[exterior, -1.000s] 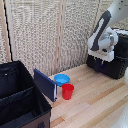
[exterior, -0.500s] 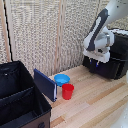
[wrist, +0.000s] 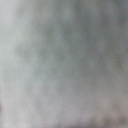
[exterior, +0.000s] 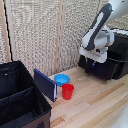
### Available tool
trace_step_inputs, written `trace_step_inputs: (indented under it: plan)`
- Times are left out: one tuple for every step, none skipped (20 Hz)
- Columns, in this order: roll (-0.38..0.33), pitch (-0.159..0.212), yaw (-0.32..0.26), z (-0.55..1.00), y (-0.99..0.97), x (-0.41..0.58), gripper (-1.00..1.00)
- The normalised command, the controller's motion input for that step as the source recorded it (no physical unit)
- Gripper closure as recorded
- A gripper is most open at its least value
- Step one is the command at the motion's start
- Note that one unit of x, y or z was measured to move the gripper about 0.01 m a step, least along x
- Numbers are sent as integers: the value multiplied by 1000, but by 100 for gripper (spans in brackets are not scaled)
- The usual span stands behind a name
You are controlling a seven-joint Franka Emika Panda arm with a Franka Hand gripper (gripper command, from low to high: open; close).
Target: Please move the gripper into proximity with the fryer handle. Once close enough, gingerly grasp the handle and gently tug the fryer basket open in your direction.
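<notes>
**Pincer hangs at the front of the black air fryer**

No brand, label or writing can be read anywhere; the wrist view is a grey blur showing nothing.

In the exterior view, the air fryer (exterior: 112,57) stands on the wooden worktop (exterior: 95,102) at the exterior view's right, against the slatted wall. Its lower half, the fryer basket (exterior: 111,69), is a wide drawer lying along the worktop, its face turned toward the exterior view's left and front. The fryer handle cannot be made out; the arm covers that part.

The pincer (exterior: 90,65) points down just in front of the drawer face. Its fingers are apart.

Close together, a blue bowl (exterior: 61,79) and a red cup (exterior: 68,91) stand beside a leaning dark blue board (exterior: 45,84). A black fabric crate (exterior: 20,102), divided into compartments, shows no contents.
</notes>
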Motion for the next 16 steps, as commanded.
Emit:
trace_step_inputs:
  plan:
    - [0,-45,-56,-83,774,-94,100]
    - [0,-45,-66,-151,714,-29,100]
    - [0,-45,-73,-174,677,0,100]
    - [0,-44,-76,-214,609,0,100]
    - [0,-50,-76,-237,526,0,100]
    - [0,-55,-76,-246,449,0,100]
    - [0,-48,-76,-243,386,17,100]
    - [-10,-49,-72,-229,366,34,100]
    - [-28,-33,-64,-189,337,63,100]
    - [-18,0,-42,-131,269,91,100]
    - [-12,0,-27,-83,206,120,100]
    - [-19,0,-25,0,189,74,100]
    - [-6,0,-36,0,140,43,100]
    - [0,0,-33,0,37,0,-100]
    - [0,14,-45,40,74,0,-100]
    - [0,14,-39,111,51,3,-100]
